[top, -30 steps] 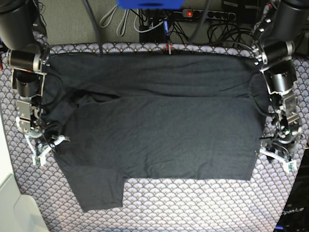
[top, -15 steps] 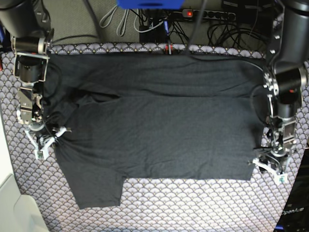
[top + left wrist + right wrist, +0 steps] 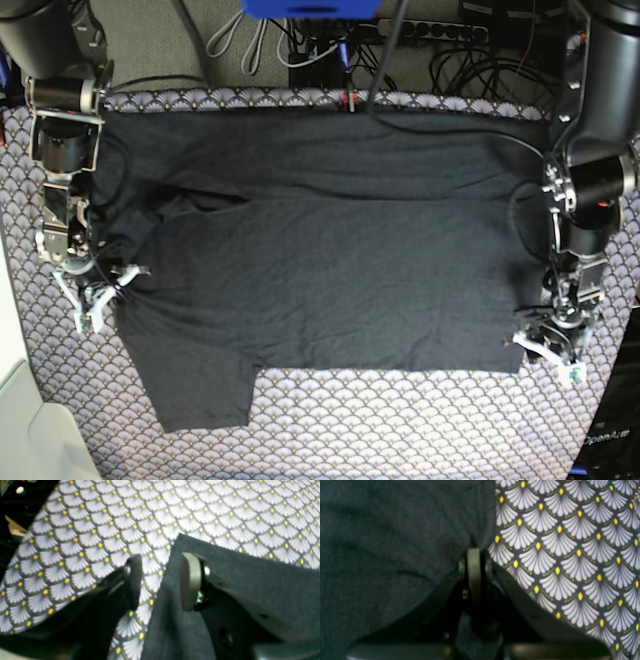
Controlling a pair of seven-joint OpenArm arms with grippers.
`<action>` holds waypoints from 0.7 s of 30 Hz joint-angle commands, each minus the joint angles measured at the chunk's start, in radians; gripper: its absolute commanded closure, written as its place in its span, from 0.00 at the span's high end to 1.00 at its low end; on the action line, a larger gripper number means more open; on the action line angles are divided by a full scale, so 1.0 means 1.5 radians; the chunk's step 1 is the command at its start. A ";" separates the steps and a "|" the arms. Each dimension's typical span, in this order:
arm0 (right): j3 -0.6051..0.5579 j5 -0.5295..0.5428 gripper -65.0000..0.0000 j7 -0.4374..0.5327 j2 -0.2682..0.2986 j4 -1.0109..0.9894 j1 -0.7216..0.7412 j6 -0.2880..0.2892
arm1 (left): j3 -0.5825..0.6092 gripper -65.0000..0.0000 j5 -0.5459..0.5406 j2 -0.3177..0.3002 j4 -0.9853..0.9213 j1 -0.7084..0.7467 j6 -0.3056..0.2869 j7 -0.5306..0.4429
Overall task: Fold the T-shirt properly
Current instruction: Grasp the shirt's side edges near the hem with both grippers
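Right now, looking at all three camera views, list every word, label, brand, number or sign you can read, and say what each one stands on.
"OpenArm": small pale lettering on the black panel at the lower right edge of the base view; it is blurred, so the reading is unsure.
Dark charcoal knit T-shirt: no print or label shows.
Grey scallop-print cloth: pattern only, no text.
Power strip with red switch: any markings are too small to read.

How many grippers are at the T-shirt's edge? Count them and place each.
2. The right gripper is shut at the T-shirt's sleeve side; the left gripper is open at the opposite bottom corner.
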 commanded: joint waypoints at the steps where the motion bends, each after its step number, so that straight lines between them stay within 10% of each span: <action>1: 0.002 0.000 0.00 -0.003 0.011 0.008 0.011 0.002 | -0.001 0.38 -0.004 -0.007 0.009 -0.024 0.001 -0.017; 21: 0.002 0.000 0.00 -0.036 0.007 0.009 0.011 0.003 | -0.043 0.38 -0.054 0.005 0.015 0.044 0.001 -0.018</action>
